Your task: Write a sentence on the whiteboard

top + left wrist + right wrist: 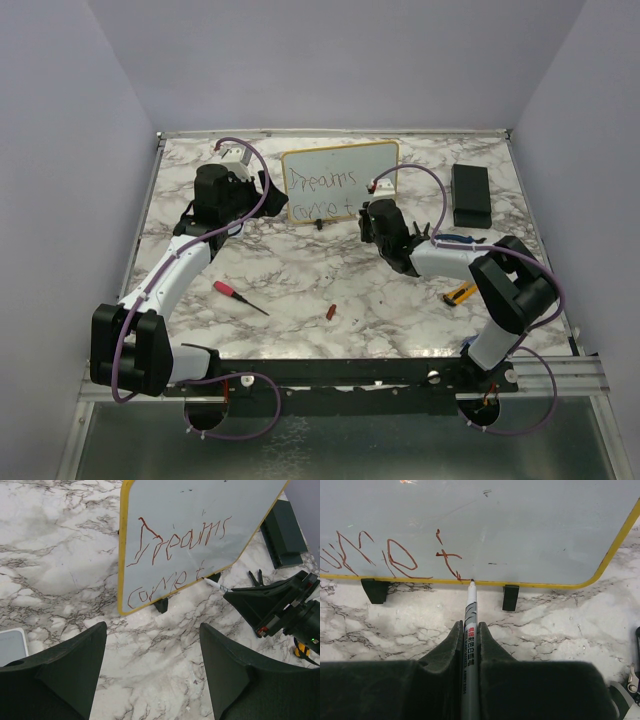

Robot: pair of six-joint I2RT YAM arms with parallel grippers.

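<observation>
The small pale whiteboard with a yellow rounded frame stands upper centre on my marble counter. The sentence, in thin red strokes, stops at "Dreams / come t", so I judge it unfinished. The right pincer clamps the grey marker, whose tip is at the board's bottom edge; the left pincer gapes empty. The black box lies clear at right.

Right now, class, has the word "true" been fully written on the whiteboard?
No: on the whiteboard the second line stops at a lone t, with the marker tip just beside its foot.
</observation>
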